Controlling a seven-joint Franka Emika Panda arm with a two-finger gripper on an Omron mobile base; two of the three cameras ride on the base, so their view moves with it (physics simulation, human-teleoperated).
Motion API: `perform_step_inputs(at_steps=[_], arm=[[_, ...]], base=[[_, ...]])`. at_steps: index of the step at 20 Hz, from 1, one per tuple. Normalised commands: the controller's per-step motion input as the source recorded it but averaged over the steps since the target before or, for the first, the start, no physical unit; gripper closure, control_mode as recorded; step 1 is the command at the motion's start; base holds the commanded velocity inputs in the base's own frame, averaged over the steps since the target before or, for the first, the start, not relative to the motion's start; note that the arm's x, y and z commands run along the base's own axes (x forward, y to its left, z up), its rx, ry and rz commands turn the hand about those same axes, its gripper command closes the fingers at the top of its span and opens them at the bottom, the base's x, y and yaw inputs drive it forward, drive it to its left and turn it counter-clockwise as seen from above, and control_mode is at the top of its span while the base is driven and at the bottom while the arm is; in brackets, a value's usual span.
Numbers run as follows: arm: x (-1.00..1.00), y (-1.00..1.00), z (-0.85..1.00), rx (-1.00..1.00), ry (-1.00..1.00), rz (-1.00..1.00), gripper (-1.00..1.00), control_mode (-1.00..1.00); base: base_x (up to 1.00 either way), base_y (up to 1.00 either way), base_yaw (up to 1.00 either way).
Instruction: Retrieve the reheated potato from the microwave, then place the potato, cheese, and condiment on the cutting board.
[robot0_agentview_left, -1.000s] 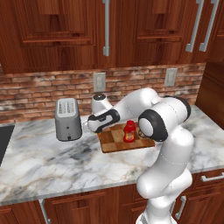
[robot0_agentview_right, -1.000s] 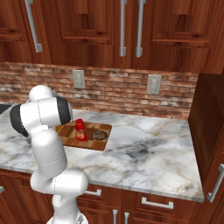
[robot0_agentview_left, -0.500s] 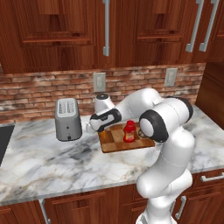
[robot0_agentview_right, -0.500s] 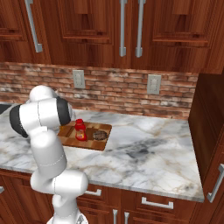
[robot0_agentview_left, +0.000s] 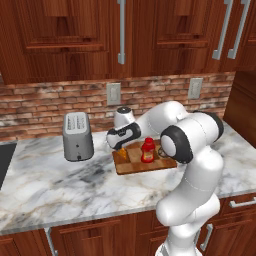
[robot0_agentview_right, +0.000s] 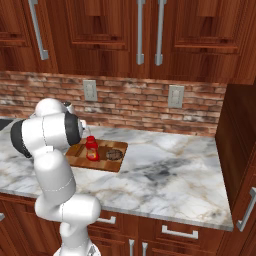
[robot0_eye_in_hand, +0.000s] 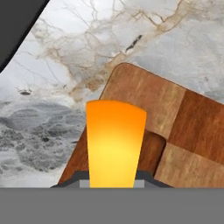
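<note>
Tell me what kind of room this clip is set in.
A rendered home kitchen, by the look of it: a marble counter under dark wood cabinets, a brick backsplash with outlets, a silver toaster, and a cutting board holding a red condiment bottle and a potato.

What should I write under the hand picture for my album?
Gripper shut on the cheese, over a corner of the cutting board on the marble counter.

dark wood cabinets (robot0_agentview_left: 75, 35) above a red brick backsplash (robot0_agentview_right: 130, 102), marble counter (robot0_agentview_right: 165, 170), silver toaster (robot0_agentview_left: 77, 136).
</note>
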Motion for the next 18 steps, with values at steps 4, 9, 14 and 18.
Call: perform_step_inputs(at_steps=[4,9,14,18], arm=[[0.0,-0.03,-0.1,0.0,0.0,0.04,1.0,-1.0],[0.0,-0.03,-0.14,0.0,0.0,0.01,1.0,-1.0],[0.0,-0.13,-0.12,0.0,0.0,0.0,1.0,-1.0],[0.0,-0.17,-0.08,-0.01,0.0,0.0,1.0,-1.0]], base=[[0.0,0.0,0.0],[0.0,0.0,0.0],[0.0,0.0,0.0],[0.0,0.0,0.0]])
